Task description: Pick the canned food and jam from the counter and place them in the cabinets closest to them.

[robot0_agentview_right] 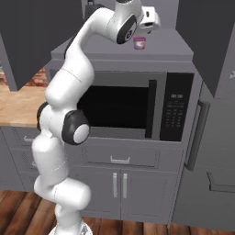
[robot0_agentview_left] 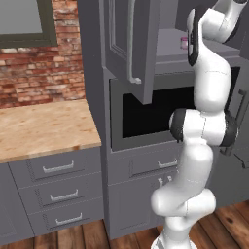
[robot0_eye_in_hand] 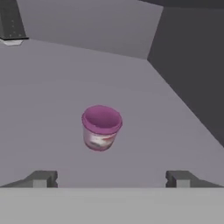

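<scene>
Jam (robot0_eye_in_hand: 101,127) set upright on pale grey cabinet shelf (robot0_eye_in_hand: 52,87), gripper (robot0_eye_in_hand: 111,178) positioned above it, fingers spread wide, nothing held, cabinet door (robot0_agentview_left: 130,46) swung open.

jam (robot0_eye_in_hand: 101,127) upright on cabinet shelf (robot0_eye_in_hand: 52,96), above microwave (robot0_agentview_right: 133,106), wooden counter (robot0_agentview_left: 44,129) to its left

Microwave panel (robot0_agentview_right: 178,106) digits too blurred, seemingly no legible text
</scene>
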Motion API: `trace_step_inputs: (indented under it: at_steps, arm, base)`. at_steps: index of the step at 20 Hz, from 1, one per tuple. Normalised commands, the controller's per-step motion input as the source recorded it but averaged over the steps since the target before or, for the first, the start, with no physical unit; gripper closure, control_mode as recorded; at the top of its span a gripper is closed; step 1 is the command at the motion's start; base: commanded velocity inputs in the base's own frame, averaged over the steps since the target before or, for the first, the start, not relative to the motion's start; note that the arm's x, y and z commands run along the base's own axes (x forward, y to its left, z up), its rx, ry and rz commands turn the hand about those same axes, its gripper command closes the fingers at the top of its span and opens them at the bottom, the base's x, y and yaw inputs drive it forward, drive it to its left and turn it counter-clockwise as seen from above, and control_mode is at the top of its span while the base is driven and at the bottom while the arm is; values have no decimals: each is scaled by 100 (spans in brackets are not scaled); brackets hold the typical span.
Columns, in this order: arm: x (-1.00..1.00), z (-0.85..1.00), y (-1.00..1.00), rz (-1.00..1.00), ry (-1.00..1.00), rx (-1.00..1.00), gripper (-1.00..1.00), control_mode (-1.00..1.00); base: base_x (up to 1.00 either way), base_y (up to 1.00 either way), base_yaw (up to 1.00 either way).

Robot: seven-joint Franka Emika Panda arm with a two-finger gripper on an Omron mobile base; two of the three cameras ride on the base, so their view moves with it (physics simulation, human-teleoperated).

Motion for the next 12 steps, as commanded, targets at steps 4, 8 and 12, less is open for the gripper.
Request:
trace_step_inputs:
  at_steps: [4, 8, 12]
  arm:
    - [-100, 2, 23, 2, 14, -4, -100, -100]
    - [-100, 0, 32, 2, 13, -6, -100, -100]
    - [-100, -3, 47, 2, 6, -10, -100, -100]
  base:
    - [0, 0, 0]
    - [0, 0, 0]
    - [0, 0, 0]
